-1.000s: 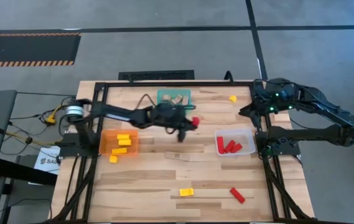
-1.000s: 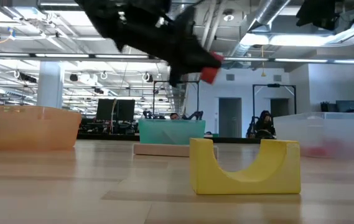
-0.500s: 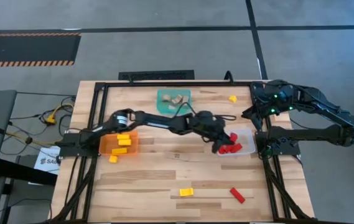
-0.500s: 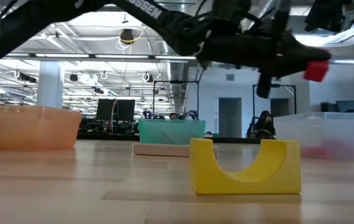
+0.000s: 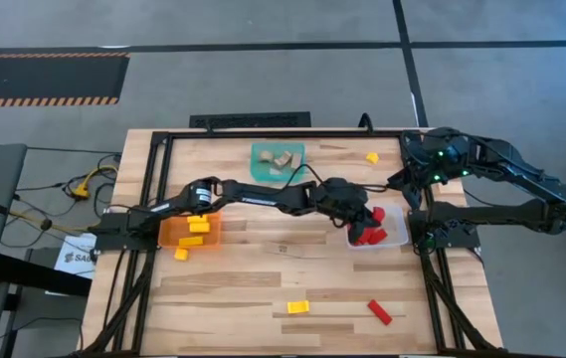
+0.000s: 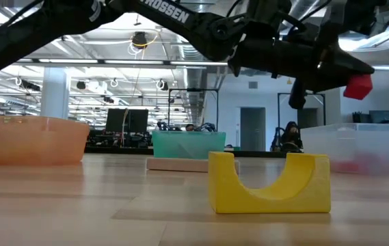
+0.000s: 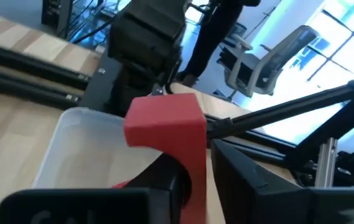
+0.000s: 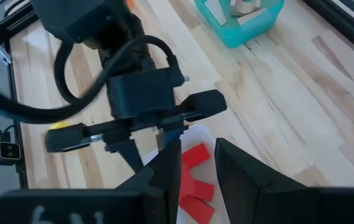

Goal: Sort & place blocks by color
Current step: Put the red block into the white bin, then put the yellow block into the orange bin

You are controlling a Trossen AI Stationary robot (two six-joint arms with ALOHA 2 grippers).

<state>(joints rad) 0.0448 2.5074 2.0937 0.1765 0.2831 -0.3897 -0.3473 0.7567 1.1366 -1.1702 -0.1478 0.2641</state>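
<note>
In the high view, the left arm stretches across the worktop and its left gripper (image 5: 362,215) hangs over the clear bin (image 5: 399,212) near the right edge, where several red blocks already lie; the right gripper (image 5: 399,181) waits just behind this bin, near the far right corner. An orange bin (image 5: 167,230) with yellow blocks stands near the left edge, a teal bin (image 5: 260,151) with tan blocks at the far edge, and a yellow block (image 5: 298,307) and a red bar (image 5: 379,312) lie loose near the front edge. In the low view, the red block (image 6: 357,87) is at the gripper's tip, above the clear bin, and a yellow arch (image 6: 269,182) stands in front. In the left wrist view, the red block sits between the dark fingers (image 7: 164,180) over the bin's wall; whether the grip is already loosening, I cannot tell. To do this step well, I think the block should be released only when it is fully over the bin's inside, and low. In the right wrist view, the right gripper's fingers (image 8: 167,171) stand a little apart, holding nothing. The worktop is pale wood planks; behind is a large open room with ceiling lights.
</note>
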